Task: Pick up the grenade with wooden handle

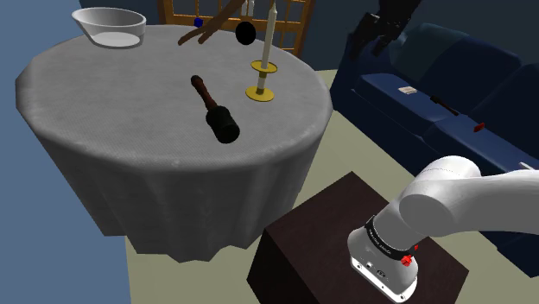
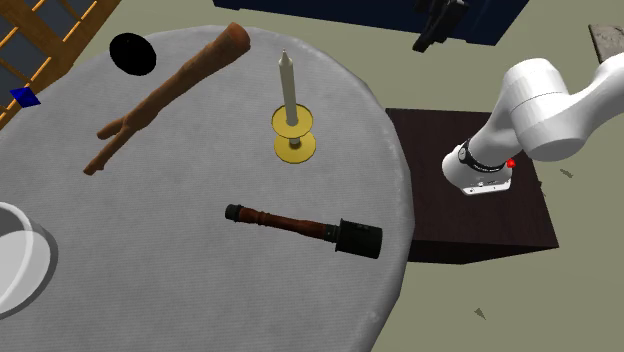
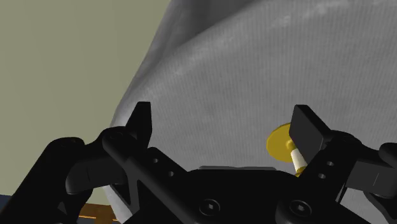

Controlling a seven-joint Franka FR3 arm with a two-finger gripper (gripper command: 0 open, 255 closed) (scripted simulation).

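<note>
At the dark box stand (image 1: 332, 224), the white arm (image 1: 449, 199) carries the black gripper (image 3: 224, 118) clear of the table, fingers spread wide with nothing between them. On the grey-draped round table (image 1: 104, 95), the grenade (image 1: 214, 108) lies flat with its dark head toward the stand, near the yellow candle holder (image 1: 261, 92). Farther back lie a branch (image 2: 165, 95) and a bowl (image 1: 110, 26).

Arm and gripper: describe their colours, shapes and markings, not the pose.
The arm is glossy white with rounded, tube-like links. A dark band rings its lower joint, with a small red mark beside it. The gripper is all black: two flat, blocky fingers on a wide body with round screw recesses.
</note>
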